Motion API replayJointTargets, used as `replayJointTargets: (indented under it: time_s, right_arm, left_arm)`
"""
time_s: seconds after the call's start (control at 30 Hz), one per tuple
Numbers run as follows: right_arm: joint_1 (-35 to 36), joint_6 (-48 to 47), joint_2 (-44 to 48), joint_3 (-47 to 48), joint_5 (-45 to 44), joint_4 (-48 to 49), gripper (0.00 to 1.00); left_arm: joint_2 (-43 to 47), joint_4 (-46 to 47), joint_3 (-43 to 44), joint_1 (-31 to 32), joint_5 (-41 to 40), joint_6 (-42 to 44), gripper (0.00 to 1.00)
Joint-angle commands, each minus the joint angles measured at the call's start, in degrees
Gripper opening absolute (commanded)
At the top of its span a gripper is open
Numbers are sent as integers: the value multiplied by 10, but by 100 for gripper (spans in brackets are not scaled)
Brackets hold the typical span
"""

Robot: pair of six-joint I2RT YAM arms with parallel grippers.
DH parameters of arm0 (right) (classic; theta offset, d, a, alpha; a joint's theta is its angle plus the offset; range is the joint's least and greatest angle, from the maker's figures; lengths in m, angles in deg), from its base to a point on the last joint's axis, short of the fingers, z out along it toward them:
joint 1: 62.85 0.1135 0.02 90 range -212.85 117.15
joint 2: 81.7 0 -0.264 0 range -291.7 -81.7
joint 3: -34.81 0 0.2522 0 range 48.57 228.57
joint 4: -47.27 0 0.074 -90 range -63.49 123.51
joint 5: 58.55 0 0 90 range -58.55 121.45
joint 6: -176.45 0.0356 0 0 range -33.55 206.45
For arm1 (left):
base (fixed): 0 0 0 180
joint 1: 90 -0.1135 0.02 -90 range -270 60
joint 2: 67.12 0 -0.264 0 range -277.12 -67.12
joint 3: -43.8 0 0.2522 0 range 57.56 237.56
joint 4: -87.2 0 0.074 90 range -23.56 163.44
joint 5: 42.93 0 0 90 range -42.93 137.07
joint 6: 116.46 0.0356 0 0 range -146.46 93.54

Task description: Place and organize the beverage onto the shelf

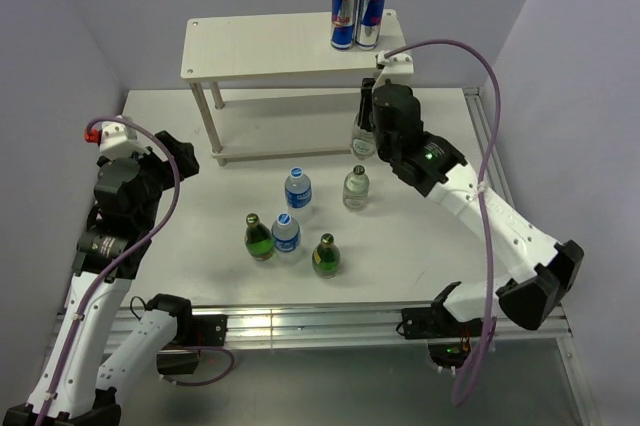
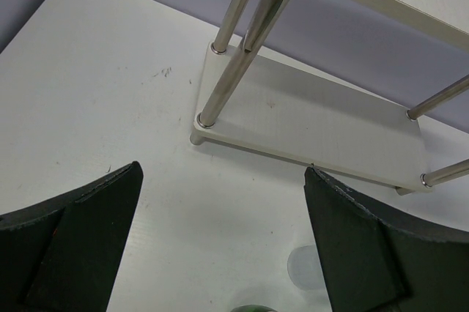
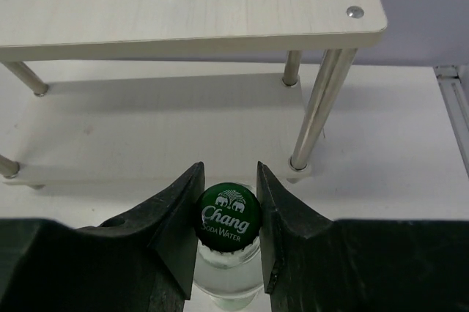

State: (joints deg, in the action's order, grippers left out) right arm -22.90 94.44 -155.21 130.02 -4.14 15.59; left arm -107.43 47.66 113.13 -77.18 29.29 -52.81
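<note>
Beverage: one clear bottle w/ green cap is clamped at the cap by the right gripper, just in front of the shelf at its front-right leg. The five other bottles stand on the surface in front of the shelf. Off its front-left corner the left gripper gapes wide, holding nothing.

One blue-and-silver can stands upright close beside its twin can, above the white table.
</note>
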Motion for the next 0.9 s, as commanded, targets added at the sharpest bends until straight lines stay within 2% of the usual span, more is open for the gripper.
replayJointTargets:
  time_s: [0.0,0.27,0.87]
  right_arm:
    - [-42,16,14,35,46,133,0]
    - [-75,19,-51,59,66,170,0]
    - [-101,7,-153,-52,66,357,0]
  left_arm:
    - [5,24,-1,-3,9,10,99]
    - [4,27,-2,-3,14,10,99]
    - [9,27,-3,-3,16,10,99]
